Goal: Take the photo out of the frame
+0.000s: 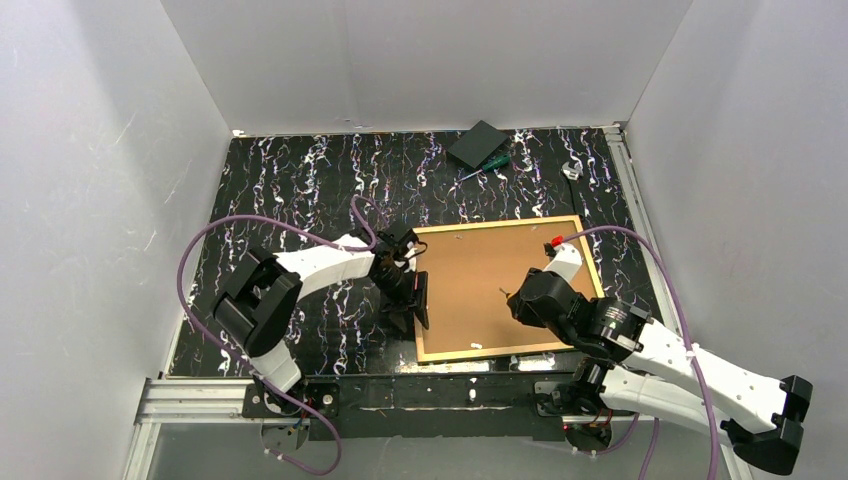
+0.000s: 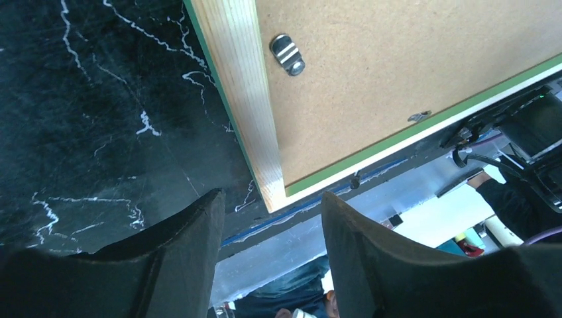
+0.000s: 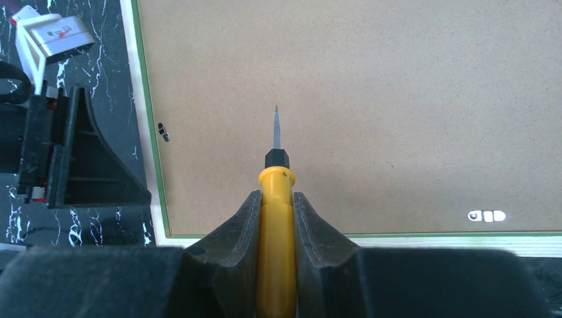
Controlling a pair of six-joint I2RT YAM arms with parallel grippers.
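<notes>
We see the frame (image 1: 500, 350) lying face down on the black marbled desk (image 1: 300, 180), right of centre in the top view. Its light wood back edge faces up, and the brown backing board (image 1: 480, 280) fills it. The photo is hidden from us in every view. The left fingers (image 2: 179, 252) stand spread with nothing between them. The frame's corner shows just above their gap in the wrist view, green along its outer rim. In the top view they sit at the frame's left edge, towards its lower corner. A metal turn clip (image 2: 287, 54) lies on the board near the top of the left wrist view. The right fingers (image 3: 235, 232) pinch a yellow-handled screwdriver (image 3: 276, 175) over the right half of the board. Its thin blade points up the picture across bare board, and we cannot tell whether the tip touches it. A black box (image 1: 477, 143) and a green-handled screwdriver (image 1: 487, 164) lie on the desk beyond the frame, at upper centre-right of the top view
</notes>
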